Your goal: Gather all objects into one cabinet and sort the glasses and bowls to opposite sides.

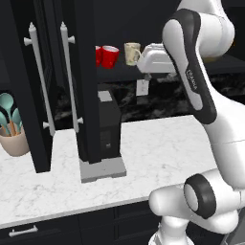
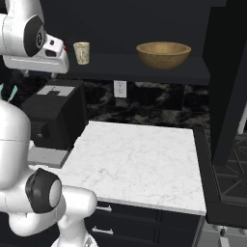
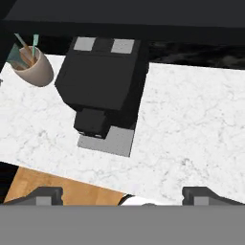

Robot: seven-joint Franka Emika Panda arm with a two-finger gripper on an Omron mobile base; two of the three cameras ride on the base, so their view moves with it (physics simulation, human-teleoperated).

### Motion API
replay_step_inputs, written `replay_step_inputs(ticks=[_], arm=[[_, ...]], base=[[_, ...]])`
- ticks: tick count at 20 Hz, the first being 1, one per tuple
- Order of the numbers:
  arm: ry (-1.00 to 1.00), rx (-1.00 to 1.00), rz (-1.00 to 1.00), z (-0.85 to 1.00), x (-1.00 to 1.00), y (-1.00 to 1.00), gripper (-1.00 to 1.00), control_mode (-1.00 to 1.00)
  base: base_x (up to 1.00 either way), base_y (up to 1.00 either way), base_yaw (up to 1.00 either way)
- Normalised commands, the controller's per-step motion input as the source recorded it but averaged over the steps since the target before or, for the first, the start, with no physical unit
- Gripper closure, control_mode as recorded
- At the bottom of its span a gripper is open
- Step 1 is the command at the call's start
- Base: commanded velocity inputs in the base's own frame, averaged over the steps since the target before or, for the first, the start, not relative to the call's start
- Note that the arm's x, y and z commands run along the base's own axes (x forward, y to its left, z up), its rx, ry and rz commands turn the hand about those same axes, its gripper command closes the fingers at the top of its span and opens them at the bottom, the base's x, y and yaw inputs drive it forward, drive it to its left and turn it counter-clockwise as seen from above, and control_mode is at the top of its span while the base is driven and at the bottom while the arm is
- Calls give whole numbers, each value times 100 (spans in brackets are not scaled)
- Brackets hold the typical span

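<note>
White marbled stone made up the bench (image 1: 158, 143), backed by dark veined splashback and black cabinetry, with a black coffee machine (image 1: 107, 129) standing on a grey tray as the handiest landmark. Above that machine ran the open shelf of the cabinet (image 2: 144, 72), its tall doors (image 1: 57, 86) swung out to the machine's left with long silver bar handles. On the shelf, two red cups (image 1: 107, 56) sat directly above the machine, the cream mug (image 1: 132, 52) just to their right, and the wooden bowl (image 2: 163, 54) well off toward the far end, away from the machine. A beige utensil pot (image 1: 14, 139) stood on the bench beyond the doors.

The tool (image 3: 122, 195) hung over the bench looking down on the machine, fingers spread wide and carrying nothing. Everything seemed gathered on one shelf already, with cups and bowl at opposite ends, so the step in hand looked like backing away cleanly. Doing that well would mean drawing the hand straight out from the shelf edge, keeping the wrist clear of the mug beside it and of the open door. Whether the mug touched the nearer cup was hard to tell from these angles.
</note>
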Motion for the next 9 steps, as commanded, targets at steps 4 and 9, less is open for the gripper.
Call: replay_step_inputs(ticks=[4,9], arm=[[9,3,0,7,-100,-33,-100,-100],[0,2,0,7,-95,-12,-100,-100]], base=[[0,0,0],[0,0,0]])
